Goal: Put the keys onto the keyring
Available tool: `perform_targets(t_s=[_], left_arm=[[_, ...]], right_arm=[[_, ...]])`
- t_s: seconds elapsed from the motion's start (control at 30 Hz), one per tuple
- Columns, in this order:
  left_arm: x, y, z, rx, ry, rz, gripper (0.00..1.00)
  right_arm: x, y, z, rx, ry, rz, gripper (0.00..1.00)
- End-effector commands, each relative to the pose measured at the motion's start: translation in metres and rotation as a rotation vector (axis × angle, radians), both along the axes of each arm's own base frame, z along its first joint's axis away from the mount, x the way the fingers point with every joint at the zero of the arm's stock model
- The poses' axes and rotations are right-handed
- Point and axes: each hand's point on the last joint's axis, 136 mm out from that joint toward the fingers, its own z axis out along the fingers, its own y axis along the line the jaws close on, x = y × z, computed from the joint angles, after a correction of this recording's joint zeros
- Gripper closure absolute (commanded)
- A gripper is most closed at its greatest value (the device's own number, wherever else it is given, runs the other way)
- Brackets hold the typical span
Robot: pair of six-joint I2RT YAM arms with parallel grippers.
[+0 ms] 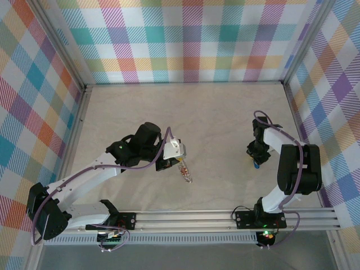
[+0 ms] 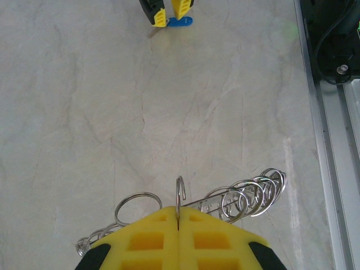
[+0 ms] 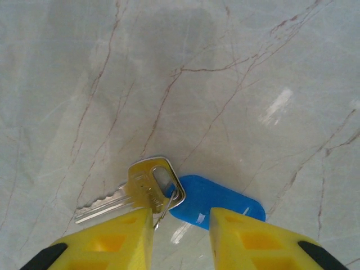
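- I am pressing the fingers of my left gripper [image 2: 178,220] flat together, with no gap showing between the yellow pads.
- Between those pads I am pinching the keyring [image 2: 179,194], a thin silver wire loop that is standing up just above the fingertips.
- A row of split rings [image 2: 253,194] is stringing out along the wire to one side. A single ring [image 2: 137,206] is sitting on the other side.
- From above, my left gripper [image 1: 175,151] is reaching over the middle of the table [image 1: 225,112], and the keyring [image 1: 185,172] is hanging just below it. I cannot tell whether it is touching the surface.
- I am holding my right gripper [image 3: 181,218] with its fingers spread, a clear gap between them.
- The key [image 3: 128,192] is lying flat on the table, its head tucking against the inner edge of one finger.
- A small ring [image 3: 175,194] is joining the key to a blue tag [image 3: 218,203], which is lying in the gap between the fingers.
- From above, my right gripper [image 1: 256,156] is pointing down at the right side of the table, well apart from the left one.
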Motion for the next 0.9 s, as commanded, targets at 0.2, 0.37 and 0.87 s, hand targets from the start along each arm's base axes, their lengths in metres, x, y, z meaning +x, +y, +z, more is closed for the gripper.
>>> perform_targets(t_s=[0.2,0.37,0.87], left_arm=[[0.000,0.001,0.013,-0.036,-0.028,0.003,1.00],[0.000,0.001,0.012,-0.035,-0.024,0.004,1.00],[-0.001,-0.001,0.015,-0.045,-0.014,-0.008,1.00]], right_arm=[[-0.008,-0.006,0.003,-0.038,0.006,0.003,0.80],[-0.006,-0.007,0.003,-0.042,-0.011,0.021,0.88],[0.023,0.004,0.032,-0.029,-0.217,0.250,1.00]])
